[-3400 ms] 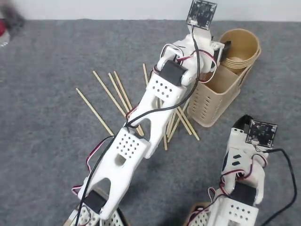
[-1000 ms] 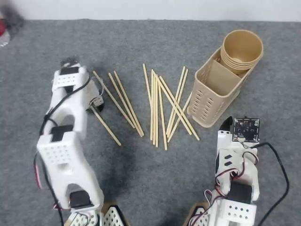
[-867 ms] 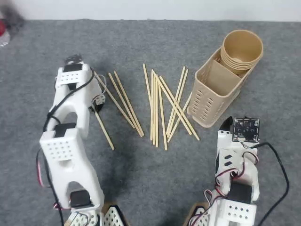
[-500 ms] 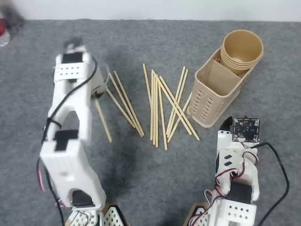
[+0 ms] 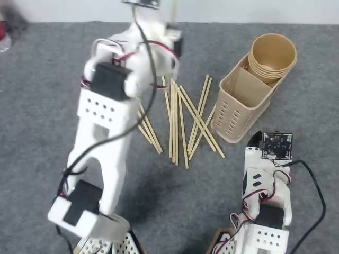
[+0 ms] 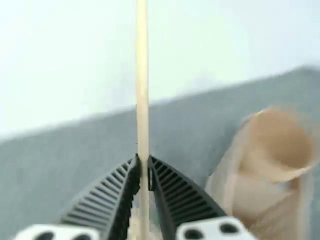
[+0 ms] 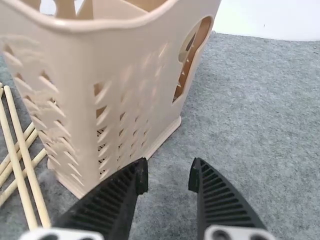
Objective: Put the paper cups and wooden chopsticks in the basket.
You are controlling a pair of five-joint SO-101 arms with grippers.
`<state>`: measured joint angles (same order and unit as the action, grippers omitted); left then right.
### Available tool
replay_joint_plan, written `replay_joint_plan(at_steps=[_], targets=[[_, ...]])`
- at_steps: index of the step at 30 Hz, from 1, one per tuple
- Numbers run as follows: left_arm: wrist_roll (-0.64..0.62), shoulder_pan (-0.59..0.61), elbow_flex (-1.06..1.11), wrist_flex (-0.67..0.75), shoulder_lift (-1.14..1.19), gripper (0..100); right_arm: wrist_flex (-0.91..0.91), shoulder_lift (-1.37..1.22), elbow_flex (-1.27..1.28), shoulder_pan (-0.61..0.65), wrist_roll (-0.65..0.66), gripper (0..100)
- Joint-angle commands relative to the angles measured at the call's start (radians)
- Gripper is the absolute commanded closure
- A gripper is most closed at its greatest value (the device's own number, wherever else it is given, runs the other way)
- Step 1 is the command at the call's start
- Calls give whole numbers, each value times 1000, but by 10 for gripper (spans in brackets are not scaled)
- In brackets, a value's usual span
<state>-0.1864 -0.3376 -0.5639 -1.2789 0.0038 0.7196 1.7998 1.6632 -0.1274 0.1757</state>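
Paper cups are stacked in the basket, left gripper is clamped on one wooden chopstick well apart from it, remaining chopsticks lie loose near that gripper, and right gripper is open just beside the basket.

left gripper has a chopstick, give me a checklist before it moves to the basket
1. Grip: left gripper shut on the chopstick: ok.
2. Alignment: chopstick runs straight out of the grip, not skewed: ok.
3. Target: basket upright, one compartment free beside the paper cups: ok.
4. Path: right gripper low by the basket's wall, not over its opening: ok.
5. Chopstick's length behind the grip: cannot tell.
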Motion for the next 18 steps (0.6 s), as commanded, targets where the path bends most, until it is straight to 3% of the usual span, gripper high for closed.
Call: replay_joint_plan(at_steps=[1,9,14,18], targets=[[14,-152,-47,130,-77,989,-5,15,18,1,17,847],[8,-233,97,468,-84,989,-5,15,18,-1,17,847],[6,-288,398,658,-86,989,-21,15,18,-1,18,847],[6,-295,648,888,-87,989,-28,13,18,-1,20,847]])
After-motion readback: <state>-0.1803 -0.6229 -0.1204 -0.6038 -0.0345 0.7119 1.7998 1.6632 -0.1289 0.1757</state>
